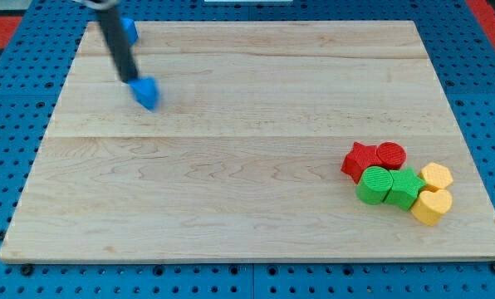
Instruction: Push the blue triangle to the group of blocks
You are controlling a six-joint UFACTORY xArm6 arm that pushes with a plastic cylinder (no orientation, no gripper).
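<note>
Camera view. A pale wooden board (pixel 247 191) lies on a blue pegboard (pixel 15 100) and fills most of the frame. The dark rod (pixel 117 46) enters from the view's top left and slants down toward the right. My tip (pixel 132 80) is moving, at the upper left edge of the blue triangle (pixel 148 92), touching it or very nearly so; the rod carries no jaws and holds nothing, so it only bears against the block's side.

The blue triangle sits in the board's upper left part, well apart from the group of blocks. A second blue block (pixel 129 30), its shape partly hidden by the rod, lies near the board's top edge, just behind the rod.

The group occupies the board's lower right part. It consists of a red star-shaped block (pixel 360 159) touching a red round block (pixel 390 154); below these, a green round block (pixel 374 185) beside a green block of angular outline (pixel 406 188); and, at the view's right, two yellow blocks, the upper one (pixel 436 176) just above the lower one (pixel 432 205). All six lie packed closely together.
</note>
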